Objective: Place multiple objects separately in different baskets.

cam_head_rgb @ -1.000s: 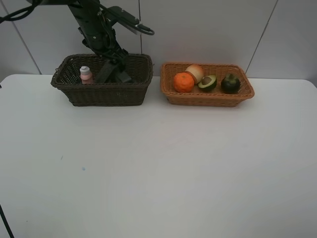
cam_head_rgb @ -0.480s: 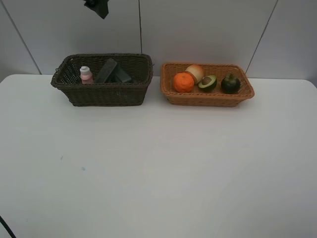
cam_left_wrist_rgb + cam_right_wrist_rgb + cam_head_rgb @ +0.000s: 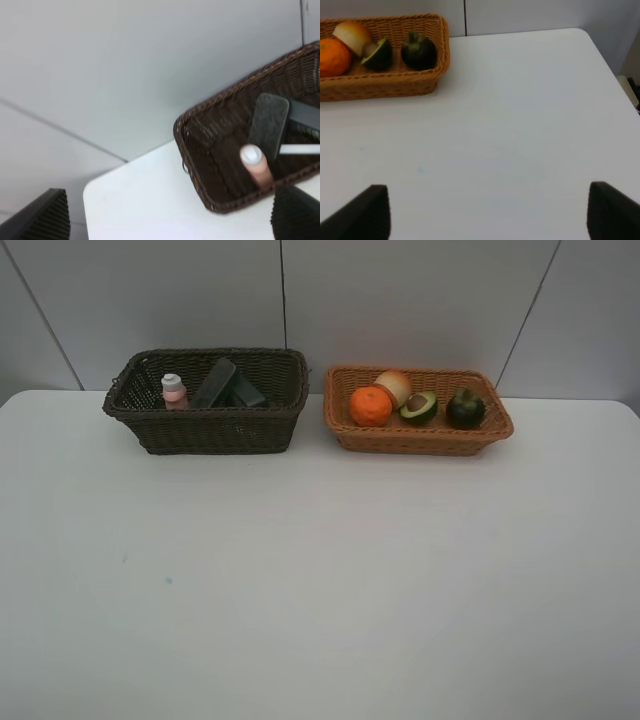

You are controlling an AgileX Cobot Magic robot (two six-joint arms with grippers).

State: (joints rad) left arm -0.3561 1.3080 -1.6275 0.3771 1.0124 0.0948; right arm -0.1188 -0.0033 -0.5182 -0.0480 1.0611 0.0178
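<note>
On the left of the bench [image 3: 300, 570] the dark basket [image 3: 205, 430] holds the pink bottle [image 3: 174, 391] upright near its left end, cap up. Beside it the eraser [image 3: 214, 382] leans with its long axis sloping up from the basket floor toward the back wall, and a second dark thing, likely the black bottle [image 3: 246, 393], lies just beside it. In the left wrist view the marker [image 3: 300, 149] shows as a white bar lying flat across the basket floor, next to the eraser.

To the right, the tan basket [image 3: 420, 438] carries the orange [image 3: 371, 406], the peach fruit [image 3: 395, 386] just behind it, the avocado half [image 3: 419, 407] with its cut face tilted up and forward, and the mangosteen [image 3: 465, 408], stem up, nearest the right end.

No arm shows in the high view. The left hand [image 3: 165, 215] hangs high, drawn back from the dark basket, with its fingers spread wide apart and nothing between them; the right hand [image 3: 487, 212] hangs over bare bench, likewise spread and empty.

By my reading the sorting is done: fruit in one basket, the rest in the other, nothing loose on the bench. The next move calls only for parking both arms clear.
</note>
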